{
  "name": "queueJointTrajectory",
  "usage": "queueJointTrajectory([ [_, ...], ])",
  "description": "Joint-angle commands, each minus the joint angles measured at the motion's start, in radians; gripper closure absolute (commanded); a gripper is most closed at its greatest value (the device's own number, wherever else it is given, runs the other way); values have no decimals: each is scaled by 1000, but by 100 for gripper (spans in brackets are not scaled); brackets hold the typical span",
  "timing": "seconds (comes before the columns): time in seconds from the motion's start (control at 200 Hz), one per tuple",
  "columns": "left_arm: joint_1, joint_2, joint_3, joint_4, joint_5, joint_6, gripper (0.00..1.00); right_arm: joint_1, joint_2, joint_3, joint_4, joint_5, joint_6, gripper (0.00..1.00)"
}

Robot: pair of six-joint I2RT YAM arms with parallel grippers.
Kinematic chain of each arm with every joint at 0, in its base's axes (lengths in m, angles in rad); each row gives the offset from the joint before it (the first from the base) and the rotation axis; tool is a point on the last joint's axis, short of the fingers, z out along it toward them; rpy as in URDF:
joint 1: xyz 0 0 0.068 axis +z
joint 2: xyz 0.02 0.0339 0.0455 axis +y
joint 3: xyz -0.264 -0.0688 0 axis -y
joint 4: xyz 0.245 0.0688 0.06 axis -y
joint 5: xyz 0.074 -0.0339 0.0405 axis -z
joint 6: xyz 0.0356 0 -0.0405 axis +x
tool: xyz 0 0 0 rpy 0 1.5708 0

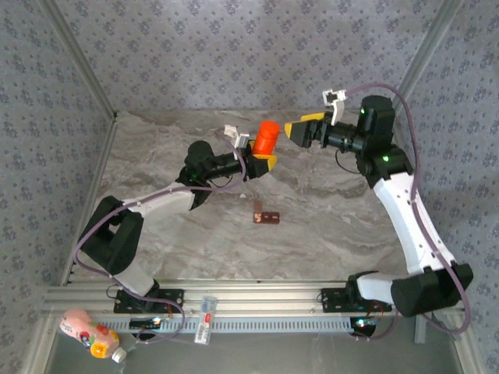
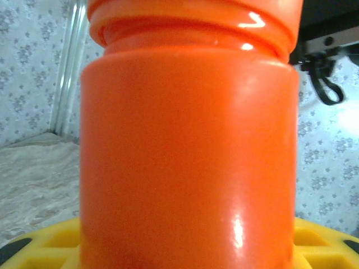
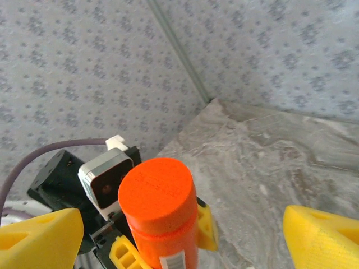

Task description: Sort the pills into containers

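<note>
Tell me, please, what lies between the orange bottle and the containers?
Top view: the left pincer gripping the orange bottle, then the table with a small brown piece on it, and the metal frame rail before the containers.

Between the left claw's (image 1: 263,160) yellow fingers (image 2: 39,252) — matt moulded plastic with ribbed pockets — the orange bottle (image 2: 188,157) is smooth, glossy plastic throwing white highlights. Its cap (image 3: 157,189), just ahead of the right claw (image 1: 292,128), looks matt and finely grained. Under the 2 claws the worktop (image 1: 327,195) is a matt, marble-patterned sheet. Beyond them, walls (image 1: 234,54) of flat printed paper or cloth — I cannot tell which.
</note>
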Motion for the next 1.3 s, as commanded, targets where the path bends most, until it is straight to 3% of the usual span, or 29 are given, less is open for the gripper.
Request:
queueJointTrajectory([
  [0.0,5,9,53,54,75,-44,100,12,43,69,17,-163,-15,7],
  [0.45,5,9,59,53,77,-60,100,104,126,93,18,-94,-19,12],
  [1.099,6,10,64,41,64,-56,100,125,132,88,-22,-66,-28,51],
  [1.294,5,0,57,8,-5,-21,100,157,114,59,-39,73,3,57],
])
